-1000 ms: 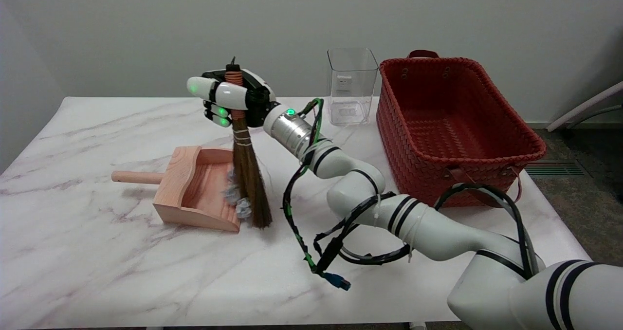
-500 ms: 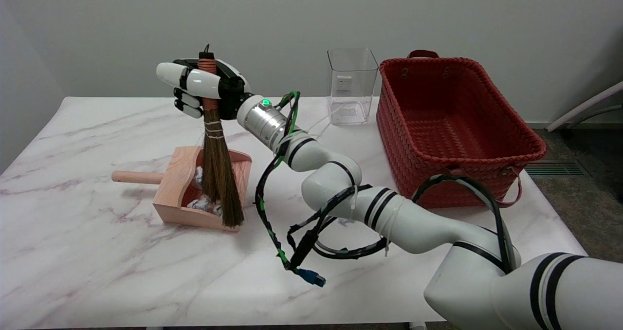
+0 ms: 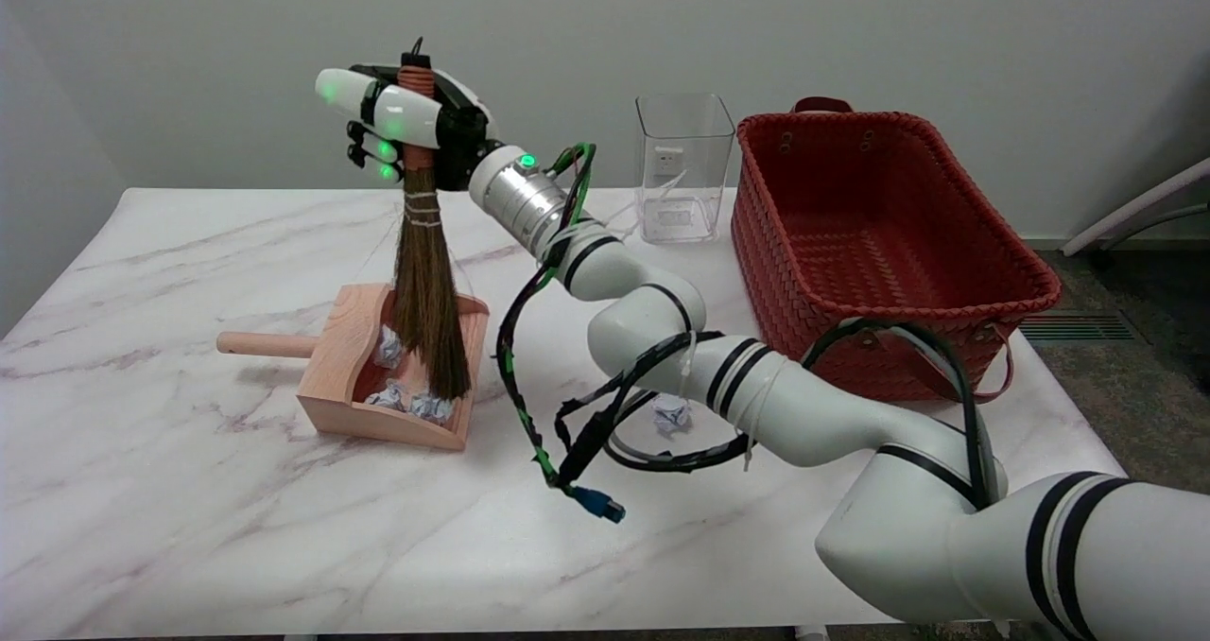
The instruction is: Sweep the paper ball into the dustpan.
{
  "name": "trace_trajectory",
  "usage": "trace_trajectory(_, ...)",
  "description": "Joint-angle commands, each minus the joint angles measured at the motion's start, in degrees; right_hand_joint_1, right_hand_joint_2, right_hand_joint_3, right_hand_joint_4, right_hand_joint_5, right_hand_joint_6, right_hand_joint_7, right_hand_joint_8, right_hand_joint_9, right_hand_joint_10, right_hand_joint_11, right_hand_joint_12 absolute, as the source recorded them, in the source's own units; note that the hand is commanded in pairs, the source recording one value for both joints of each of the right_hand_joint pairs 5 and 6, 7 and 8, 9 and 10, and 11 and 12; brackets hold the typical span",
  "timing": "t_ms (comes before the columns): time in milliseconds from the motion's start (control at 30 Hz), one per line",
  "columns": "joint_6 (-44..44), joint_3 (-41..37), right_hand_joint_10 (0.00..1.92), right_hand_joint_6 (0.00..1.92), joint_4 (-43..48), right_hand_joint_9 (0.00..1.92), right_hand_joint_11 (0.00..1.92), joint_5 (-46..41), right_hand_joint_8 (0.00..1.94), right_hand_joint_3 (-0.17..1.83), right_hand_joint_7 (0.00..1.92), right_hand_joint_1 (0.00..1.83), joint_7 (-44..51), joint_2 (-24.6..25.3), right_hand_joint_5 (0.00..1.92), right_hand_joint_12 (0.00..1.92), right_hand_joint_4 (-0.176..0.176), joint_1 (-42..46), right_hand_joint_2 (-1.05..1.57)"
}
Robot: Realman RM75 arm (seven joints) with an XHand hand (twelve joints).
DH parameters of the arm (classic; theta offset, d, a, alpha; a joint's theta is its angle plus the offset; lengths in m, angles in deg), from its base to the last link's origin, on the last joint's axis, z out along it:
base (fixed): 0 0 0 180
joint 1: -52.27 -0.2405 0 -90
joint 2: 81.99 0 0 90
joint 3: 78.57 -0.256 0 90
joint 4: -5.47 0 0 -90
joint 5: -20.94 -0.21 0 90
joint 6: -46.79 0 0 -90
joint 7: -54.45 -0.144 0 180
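Note:
My right hand (image 3: 406,126) grips the top of a small straw broom (image 3: 427,301) and holds it upright over the wooden dustpan (image 3: 364,372). The bristle tips hang inside the pan's mouth, slightly above its floor. Three crumpled paper balls lie in the pan: one near the back (image 3: 388,346) and two near the front lip (image 3: 431,406). Another paper ball (image 3: 670,413) sits on the table under my forearm, to the right of the pan.
A red woven basket (image 3: 884,244) stands at the right side of the marble table (image 3: 189,490). A clear plastic container (image 3: 682,166) stands behind, next to the basket. Loose cables (image 3: 567,452) dangle from my arm above the table.
The hand has risen and lifted the broom, so the bristles have come up from the pan's front. The arm has shifted and uncovered a paper ball on the table.

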State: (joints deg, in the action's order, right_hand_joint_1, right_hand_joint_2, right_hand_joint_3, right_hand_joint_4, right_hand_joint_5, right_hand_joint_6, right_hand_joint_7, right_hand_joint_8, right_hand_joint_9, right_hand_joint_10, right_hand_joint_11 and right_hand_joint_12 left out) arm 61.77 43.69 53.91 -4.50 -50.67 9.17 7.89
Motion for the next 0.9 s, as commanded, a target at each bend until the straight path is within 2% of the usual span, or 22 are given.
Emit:
trace_trajectory(33, 1.7, -1.9, 1.90, 1.92, 13.7, 1.90, 1.81, 3.1, 1.92, 0.39, 1.92, 1.16, 4.6, -15.7, 1.92, 1.81, 0.000, -0.4, 1.57)
trace_trajectory(133, -3.4, -3.6, 1.91, 1.92, 24.8, 1.91, 1.82, 3.0, 1.92, 0.40, 1.92, 1.16, 6.9, -23.7, 1.92, 1.82, 0.000, 4.3, 1.57)
trace_trajectory(233, -10.2, -8.3, 1.91, 1.92, 36.4, 1.91, 1.82, 3.3, 1.92, 0.40, 1.92, 1.16, 8.7, -28.1, 1.92, 1.82, 0.000, 10.2, 1.57)
trace_trajectory(433, -17.4, -19.6, 1.91, 1.92, 51.0, 1.91, 1.82, 3.8, 1.92, 0.39, 1.92, 1.16, 10.6, -30.5, 1.92, 1.82, 0.000, 25.6, 1.57)
trace_trajectory(567, -18.1, -21.8, 1.91, 1.92, 54.2, 1.91, 1.82, 5.8, 1.92, 0.39, 1.92, 1.16, 10.6, -30.5, 1.92, 1.82, 0.000, 31.3, 1.57)
trace_trajectory(900, -12.8, -24.9, 1.91, 1.92, 52.9, 1.91, 1.83, 15.1, 1.92, 0.39, 1.92, 1.16, 10.6, -30.0, 1.92, 1.83, 0.000, 39.9, 1.57)
